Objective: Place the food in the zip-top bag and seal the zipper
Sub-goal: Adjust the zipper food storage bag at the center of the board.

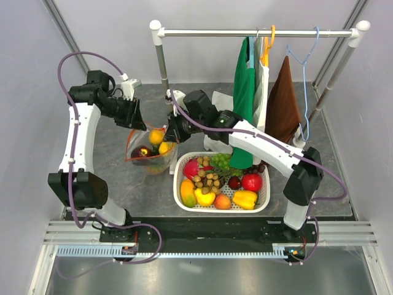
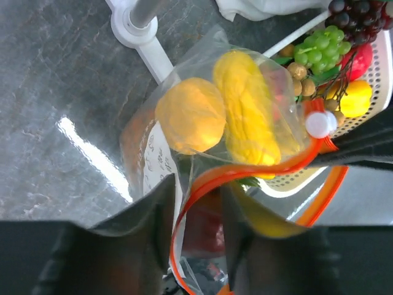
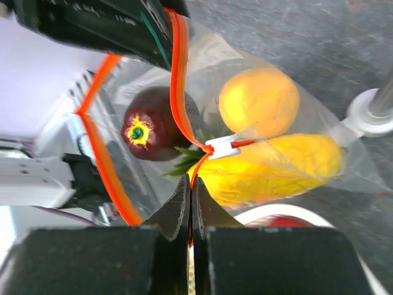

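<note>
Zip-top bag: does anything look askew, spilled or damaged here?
Nothing is spilled or torn on the zip-top bag. The zipper is unsealed: its two sides bow apart, with the slider partway along, near the right gripper. Green leaves beside the slider might snag.

Top view bright and even, lit from above, sharp throughout, with only faint soft shadows on the grey table (image 1: 135,184); in the left wrist view a white streak of glare lies on the tabletop, the food (image 2: 190,114) looks washed and hazy behind the film of the zip-top bag (image 2: 202,55), and the left gripper (image 2: 198,187) is a dark blur at the bottom; the right wrist view is blown out white at upper left, the right gripper (image 3: 191,184) dark and soft-edged
</note>
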Controlling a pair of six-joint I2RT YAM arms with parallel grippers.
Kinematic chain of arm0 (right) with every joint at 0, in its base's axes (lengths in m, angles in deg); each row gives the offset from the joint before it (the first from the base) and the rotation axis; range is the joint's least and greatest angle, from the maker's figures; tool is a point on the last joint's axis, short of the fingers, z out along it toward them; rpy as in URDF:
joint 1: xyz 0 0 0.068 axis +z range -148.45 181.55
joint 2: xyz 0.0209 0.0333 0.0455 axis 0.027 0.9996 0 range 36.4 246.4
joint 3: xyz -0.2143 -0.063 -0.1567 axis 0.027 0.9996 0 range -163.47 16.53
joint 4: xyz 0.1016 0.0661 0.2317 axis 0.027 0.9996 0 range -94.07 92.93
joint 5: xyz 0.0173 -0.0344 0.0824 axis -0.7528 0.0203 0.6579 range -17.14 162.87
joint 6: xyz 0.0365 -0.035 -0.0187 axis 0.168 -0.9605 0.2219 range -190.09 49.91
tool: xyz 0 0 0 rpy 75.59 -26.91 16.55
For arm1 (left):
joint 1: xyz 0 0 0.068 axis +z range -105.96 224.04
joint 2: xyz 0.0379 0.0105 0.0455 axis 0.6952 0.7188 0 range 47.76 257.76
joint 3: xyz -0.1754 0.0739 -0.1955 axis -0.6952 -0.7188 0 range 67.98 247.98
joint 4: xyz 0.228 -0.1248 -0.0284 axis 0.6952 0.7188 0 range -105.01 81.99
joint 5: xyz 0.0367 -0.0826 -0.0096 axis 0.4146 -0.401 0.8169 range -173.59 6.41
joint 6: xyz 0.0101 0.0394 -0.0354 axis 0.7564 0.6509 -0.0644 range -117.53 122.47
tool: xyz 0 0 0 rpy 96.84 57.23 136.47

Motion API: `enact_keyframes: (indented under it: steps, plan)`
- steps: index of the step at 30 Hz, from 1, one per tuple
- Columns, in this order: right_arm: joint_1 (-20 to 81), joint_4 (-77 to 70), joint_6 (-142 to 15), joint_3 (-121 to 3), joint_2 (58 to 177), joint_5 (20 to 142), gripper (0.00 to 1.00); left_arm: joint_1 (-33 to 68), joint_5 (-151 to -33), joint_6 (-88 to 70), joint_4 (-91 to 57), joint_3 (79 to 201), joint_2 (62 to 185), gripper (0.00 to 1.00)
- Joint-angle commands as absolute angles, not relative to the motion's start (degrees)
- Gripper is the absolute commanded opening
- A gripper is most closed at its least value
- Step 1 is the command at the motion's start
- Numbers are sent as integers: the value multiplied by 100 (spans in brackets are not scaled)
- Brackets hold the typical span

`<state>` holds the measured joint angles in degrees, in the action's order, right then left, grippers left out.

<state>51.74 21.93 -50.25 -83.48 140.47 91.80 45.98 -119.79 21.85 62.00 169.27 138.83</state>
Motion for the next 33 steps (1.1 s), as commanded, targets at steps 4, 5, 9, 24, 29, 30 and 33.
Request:
enact_keyframes:
  steps: [4,5,9,24,29,30,33]
  plan:
    - [5147,1851,-3732,-8164,13932,8860,0,5272,-12567,2804,6742,16422,12900,77]
    - [5138,1869,-3661,-8191,14002,8808,0,5353,-12629,3110,6847,16430,12784,80]
    - [5138,1843,-3458,-8357,14125,8544,0,5704,-12736,3894,7314,16291,12222,80]
    - [5129,1834,-3388,-8481,14134,8253,0,5740,-12137,5617,7182,14392,10770,65]
    - [5121,1799,-3449,-8472,14125,8324,0,5740,-12401,5749,7086,14138,10762,61]
    - [5129,1790,-3458,-8472,14117,8358,0,5731,-12410,5767,7051,14093,10762,61]
    - [5129,1729,-3458,-8446,14125,8455,0,5740,-12428,5513,6674,13952,10753,44]
